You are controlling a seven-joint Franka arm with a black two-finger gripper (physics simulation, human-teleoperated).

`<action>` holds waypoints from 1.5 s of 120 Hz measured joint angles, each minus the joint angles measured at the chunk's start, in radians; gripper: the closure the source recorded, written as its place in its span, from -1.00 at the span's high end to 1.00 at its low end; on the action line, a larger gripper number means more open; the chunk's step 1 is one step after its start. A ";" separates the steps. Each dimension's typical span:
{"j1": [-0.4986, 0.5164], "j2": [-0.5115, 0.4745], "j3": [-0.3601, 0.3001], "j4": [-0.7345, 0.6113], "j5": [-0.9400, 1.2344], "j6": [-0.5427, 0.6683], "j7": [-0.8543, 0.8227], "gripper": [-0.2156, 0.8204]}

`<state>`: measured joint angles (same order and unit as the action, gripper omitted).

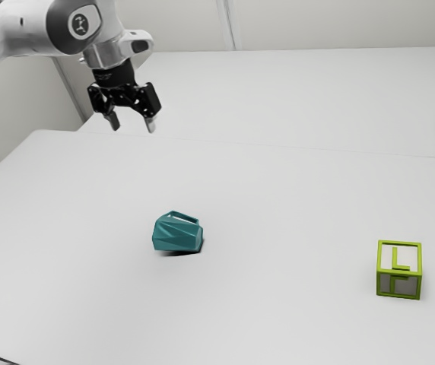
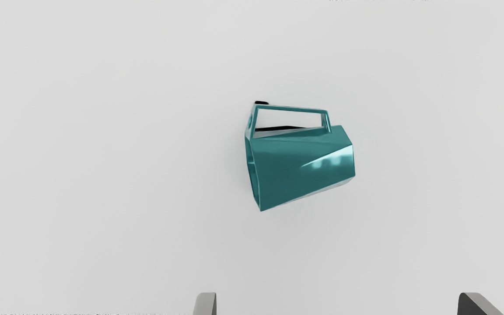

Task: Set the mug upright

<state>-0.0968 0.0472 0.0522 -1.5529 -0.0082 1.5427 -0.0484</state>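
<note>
Mug [image 1: 176, 236] in faceted teal is lying on its side on a white surface [image 1: 278, 319], a little left of and below the centre of the exterior view. Up in that view's upper left, a black pincer [image 1: 132, 127] is hovering well apart from it, its two fingers standing wide and holding nothing. In the wrist view, the mug's handle [image 2: 291, 107] is facing away from the fingertips. A lime-edged letter block [image 1: 388, 286] is sitting at the exterior view's lower right.

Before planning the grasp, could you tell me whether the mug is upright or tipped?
Tipped: the mug lies on its side, its open mouth facing sideways.
</note>
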 joint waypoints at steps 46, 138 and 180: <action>0.003 -0.101 0.001 -0.152 -0.073 0.007 -0.013 0.58; 0.298 -0.081 0.005 -0.590 -0.609 0.279 0.529 0.58; 0.358 0.044 0.005 -0.618 -0.741 0.341 0.720 0.58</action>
<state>0.2608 0.0913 0.0568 -2.1704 -0.7488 1.8838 0.6721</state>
